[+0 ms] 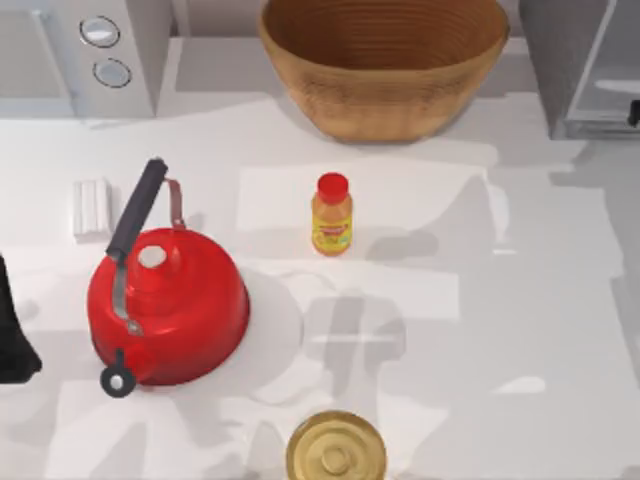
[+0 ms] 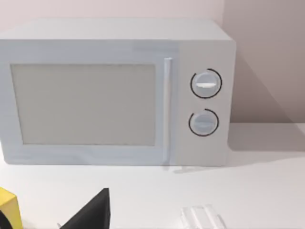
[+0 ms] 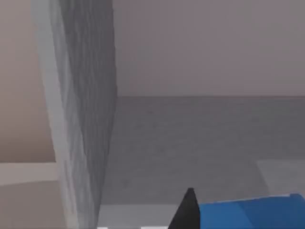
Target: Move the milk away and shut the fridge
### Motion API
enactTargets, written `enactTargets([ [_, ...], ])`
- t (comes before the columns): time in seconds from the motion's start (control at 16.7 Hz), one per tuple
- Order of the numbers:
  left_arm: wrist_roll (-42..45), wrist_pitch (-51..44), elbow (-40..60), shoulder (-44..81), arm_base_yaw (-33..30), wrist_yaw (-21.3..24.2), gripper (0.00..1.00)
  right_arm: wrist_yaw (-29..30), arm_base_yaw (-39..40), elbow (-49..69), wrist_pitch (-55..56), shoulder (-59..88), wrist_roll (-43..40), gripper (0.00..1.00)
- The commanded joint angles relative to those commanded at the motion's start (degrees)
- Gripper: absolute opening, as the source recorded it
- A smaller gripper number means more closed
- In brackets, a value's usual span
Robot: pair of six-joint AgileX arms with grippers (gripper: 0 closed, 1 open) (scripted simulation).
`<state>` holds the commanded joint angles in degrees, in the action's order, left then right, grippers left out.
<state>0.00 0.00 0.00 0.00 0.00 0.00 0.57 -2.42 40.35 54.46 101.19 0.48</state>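
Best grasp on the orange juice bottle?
Grip the orange juice bottle around its labelled body, below the red cap, probably coming in level from the table's right. It stands upright and round, with the red kettle to its left and the basket behind.

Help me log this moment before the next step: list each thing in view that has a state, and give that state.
fridge: door open, pale interior exposed.
milk: at the fridge, beside the right gripper's finger.
microwave: door shut.
orange juice bottle: upright, red cap on.
red kettle: upright, lid on.
basket: upright.
left arm: parked at the table's left edge.
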Motion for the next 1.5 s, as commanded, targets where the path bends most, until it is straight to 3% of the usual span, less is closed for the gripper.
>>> enactTargets([
  [0.24, 0.0, 0.0, 0.0, 0.0, 0.0, 0.0, 1.00, -1.7, -3.1, 19.1, -9.4, 12.0, -0.5, 0.00],
  [0.48, 0.0, 0.0, 0.0, 0.0, 0.0, 0.0, 1.00, -3.1, -5.6, 31.0, -17.5, 20.4, -0.9, 0.00],
  [1.2, 0.0, 0.0, 0.0, 0.0, 0.0, 0.0, 1.00, -3.4, -6.2, 33.5, -19.6, 22.3, -1.1, 0.00],
  [1.5, 0.0, 0.0, 0.0, 0.0, 0.0, 0.0, 1.00, -3.4, -6.2, 33.5, -19.6, 22.3, -1.1, 0.38],
])
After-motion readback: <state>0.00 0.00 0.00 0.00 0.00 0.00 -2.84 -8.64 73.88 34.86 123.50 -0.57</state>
